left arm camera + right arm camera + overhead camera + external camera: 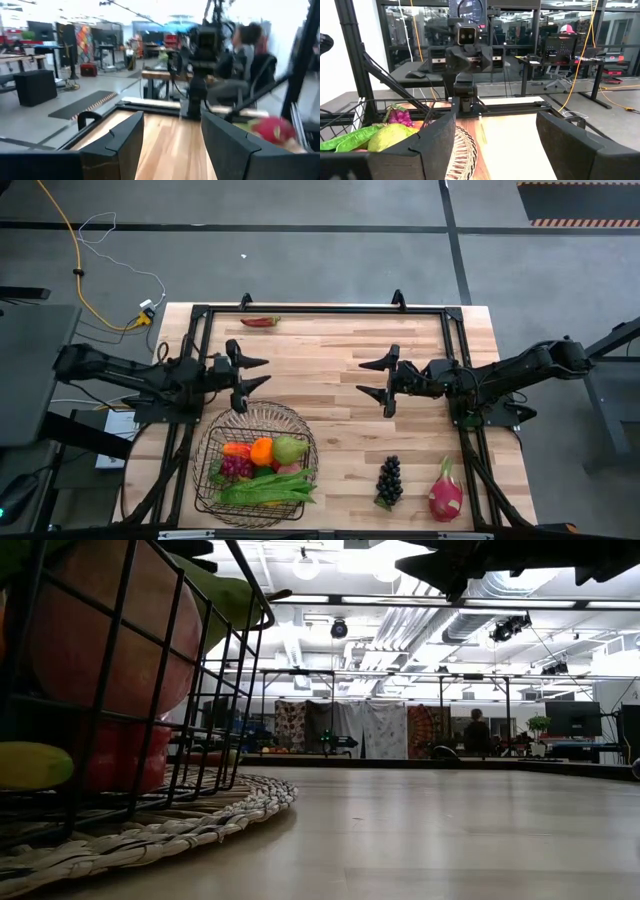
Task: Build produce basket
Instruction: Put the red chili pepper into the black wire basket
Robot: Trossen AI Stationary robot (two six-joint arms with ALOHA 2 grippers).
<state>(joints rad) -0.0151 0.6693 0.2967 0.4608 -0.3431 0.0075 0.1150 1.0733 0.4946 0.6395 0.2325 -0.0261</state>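
Nearest your edge of the table sits the basket [254, 463], on a woven mat [150, 830], already holding an orange [261, 450], a green pear [289, 448], purple grapes [234, 467] and green beans [268, 489] among other pieces. Still outside it, near that same front edge on the right, lie the dark grapes [389, 480] and, just beside them, the pink dragon fruit [445, 491]. Judge the grapes as light but lumpy and likely to flop, so you should pinch them across the thick middle of the bunch. The dragon fruit looks stiff and rounded with soft leafy scales; take it across its belly, not by the tip, or it may slip. Farther back, the left gripper [250, 373] hovers just behind the basket's rim with its fingers apart and nothing between them. The right gripper [375, 381] hangs over bare wood at mid-table, also spread and empty, well apart from both loose pieces. At the far edge lies a small red piece [260, 321] that you will want last; it is a chili pepper.
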